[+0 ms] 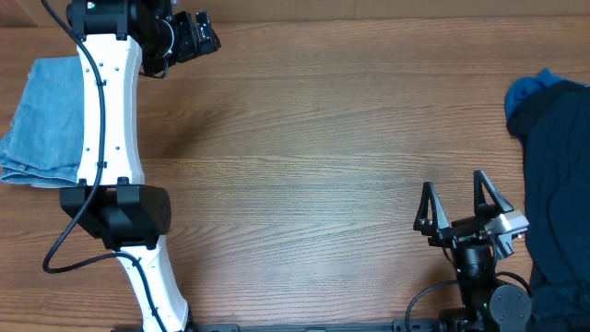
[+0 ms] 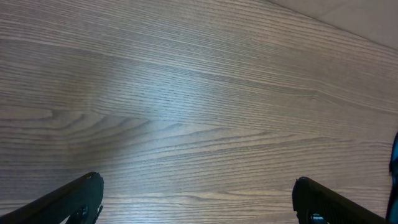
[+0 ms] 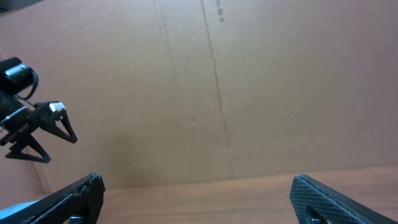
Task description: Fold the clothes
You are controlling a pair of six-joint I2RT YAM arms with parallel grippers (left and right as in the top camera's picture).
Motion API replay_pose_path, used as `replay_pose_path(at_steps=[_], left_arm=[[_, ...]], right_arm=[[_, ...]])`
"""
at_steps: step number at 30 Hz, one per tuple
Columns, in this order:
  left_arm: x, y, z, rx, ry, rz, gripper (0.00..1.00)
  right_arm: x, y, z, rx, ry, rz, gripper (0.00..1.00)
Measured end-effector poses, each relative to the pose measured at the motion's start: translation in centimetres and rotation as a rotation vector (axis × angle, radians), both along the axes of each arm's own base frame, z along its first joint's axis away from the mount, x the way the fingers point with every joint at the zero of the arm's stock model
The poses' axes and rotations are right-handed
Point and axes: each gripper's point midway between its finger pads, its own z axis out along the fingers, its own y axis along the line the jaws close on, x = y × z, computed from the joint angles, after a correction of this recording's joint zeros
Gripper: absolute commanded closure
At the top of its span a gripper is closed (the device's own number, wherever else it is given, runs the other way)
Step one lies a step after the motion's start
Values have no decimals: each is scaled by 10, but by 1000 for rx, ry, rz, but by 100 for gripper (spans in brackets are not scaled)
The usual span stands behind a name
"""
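Observation:
A folded light-blue denim garment (image 1: 41,120) lies at the table's left edge, beside my left arm. A dark navy pile of clothes (image 1: 558,184) with a brighter blue piece (image 1: 530,89) on its top lies at the right edge. My left gripper (image 1: 196,37) is at the far left of the table, open and empty; its wrist view shows the open jaws (image 2: 198,180) over bare wood. My right gripper (image 1: 456,198) is open and empty near the front right, just left of the dark pile; its jaws (image 3: 197,180) point at the back wall.
The wooden table (image 1: 323,157) lies between the two piles. A brown cardboard wall (image 3: 205,87) stands behind the table. My left arm's white links (image 1: 111,120) run along the left side, next to the folded denim.

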Motion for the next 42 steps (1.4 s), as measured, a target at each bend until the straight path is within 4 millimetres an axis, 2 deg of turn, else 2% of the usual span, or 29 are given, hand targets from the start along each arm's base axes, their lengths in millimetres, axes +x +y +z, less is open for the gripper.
replay_pose_path(at_steps=[6, 11, 17, 42], left_arm=[[0, 0, 0, 0, 0, 0, 0], [0, 0, 0, 0, 0, 0, 0], [0, 0, 0, 0, 0, 0, 0], [0, 0, 0, 0, 0, 0, 0]], right_arm=[[6, 0, -21, -4, 55, -1, 0], [12, -4, -59, -14, 211, -27, 0], [14, -12, -85, -22, 318, -79, 0], [14, -15, -85, -68, 311, -98, 0]])
